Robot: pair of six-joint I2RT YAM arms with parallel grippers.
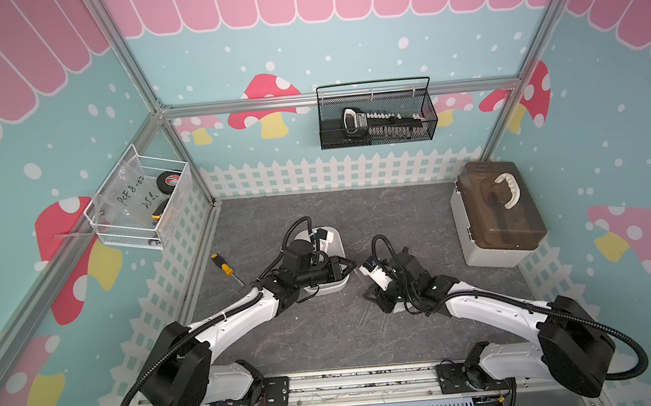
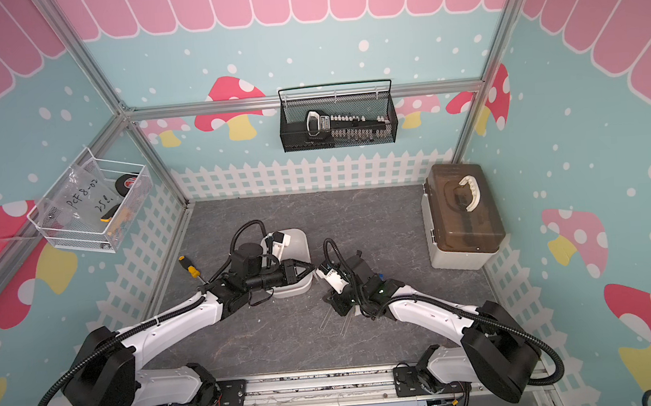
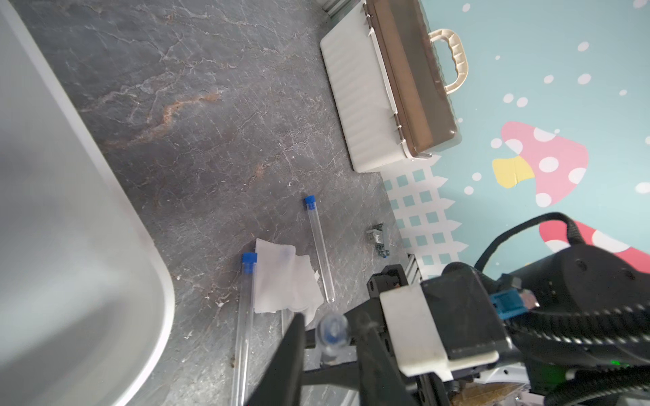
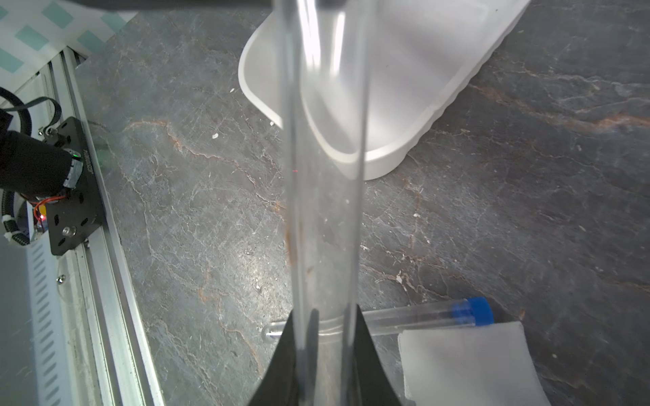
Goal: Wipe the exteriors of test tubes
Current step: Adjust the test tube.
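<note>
My right gripper (image 4: 325,316) is shut on a clear test tube (image 4: 323,175) that runs out from its jaws toward the left gripper (image 1: 354,266). In the left wrist view that tube's rounded end (image 3: 332,328) sits between the left gripper's (image 3: 330,334) jaws. They are open, with a gap on one side. Two more test tubes with blue caps (image 3: 318,246) (image 3: 246,316) lie on the table on either side of a white wipe (image 3: 285,277). In a top view they show faintly below the right gripper (image 1: 371,296).
A white tray (image 1: 339,285) lies under the left arm. A yellow-and-black screwdriver (image 1: 224,268) lies to its left. A brown-lidded box (image 1: 497,215) stands at the right. Wire baskets hang on the back (image 1: 376,114) and left (image 1: 139,201) walls.
</note>
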